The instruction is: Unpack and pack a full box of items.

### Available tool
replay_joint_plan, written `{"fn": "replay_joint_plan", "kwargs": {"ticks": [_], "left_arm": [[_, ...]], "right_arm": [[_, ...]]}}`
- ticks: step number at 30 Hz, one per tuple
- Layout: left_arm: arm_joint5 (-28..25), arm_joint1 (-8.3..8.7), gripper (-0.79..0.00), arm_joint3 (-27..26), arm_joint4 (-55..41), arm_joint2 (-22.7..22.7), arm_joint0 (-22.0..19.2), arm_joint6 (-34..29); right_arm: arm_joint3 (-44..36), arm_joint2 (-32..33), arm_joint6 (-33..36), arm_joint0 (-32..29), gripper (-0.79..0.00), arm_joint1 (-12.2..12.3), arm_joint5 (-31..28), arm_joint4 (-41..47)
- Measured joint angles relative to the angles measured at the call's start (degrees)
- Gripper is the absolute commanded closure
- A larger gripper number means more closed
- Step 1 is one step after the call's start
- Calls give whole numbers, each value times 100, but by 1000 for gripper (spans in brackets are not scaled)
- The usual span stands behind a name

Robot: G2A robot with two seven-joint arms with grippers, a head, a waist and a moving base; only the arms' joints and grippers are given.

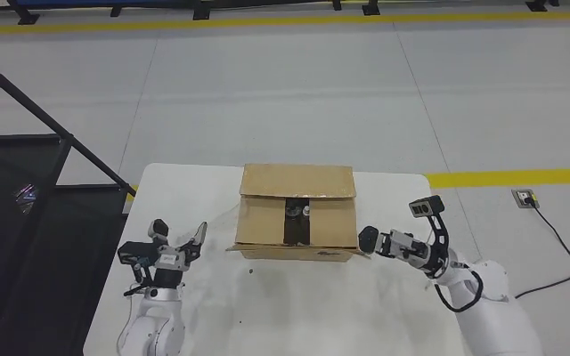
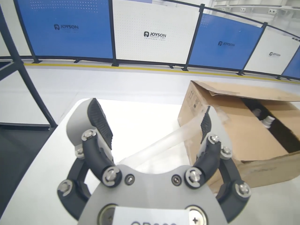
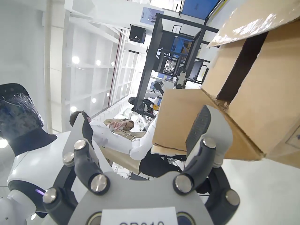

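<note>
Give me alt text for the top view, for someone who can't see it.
A cardboard box sits on a white table, its top flaps parted around a dark gap with pale items inside. The left gripper is open over the table beside the box; the right gripper, also open, is at the box's opposite near corner.

Box (image 1: 297, 214): matt brown cardboard, edges torn and rough; one flap bears a strip of glossy clear tape (image 3: 255, 28). Table (image 1: 294, 311): white, smooth, faint sheen. Left gripper (image 2: 151, 108) and right gripper (image 3: 143, 113): satin grey metal fingers, black ribbed rubbery pads (image 2: 99, 122), shiny metal pins, matt black links.
</note>
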Motion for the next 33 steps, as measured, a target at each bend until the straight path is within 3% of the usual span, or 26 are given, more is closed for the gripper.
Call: {"fn": "replay_joint_plan", "kwargs": {"ticks": [7,14,18,23,30,33], "left_arm": [[-975,96,-785,-621,151,-176,426,-373],[-1780,222,-785,-881,1012,-299,739,-950],[-1744,262,-785,-765,1687,-210,734,-1164],[-1623,269,-785,-574,1941,-57,641,-1226],[-1447,261,-785,-303,1716,31,450,-1208],[-1422,257,-785,-265,1616,41,421,-1205]], "right_arm": [[-726,16,-105,-589,-785,205,-105,-691],[-579,-355,-459,-645,-785,319,-457,-1721],[-361,-611,-785,-475,-785,283,-509,-1982],[-359,-823,-1156,-287,-785,212,-524,-1522],[-390,-979,-2912,30,-785,69,346,-1138],[-338,-993,-3102,86,-785,61,469,-1173]]}}
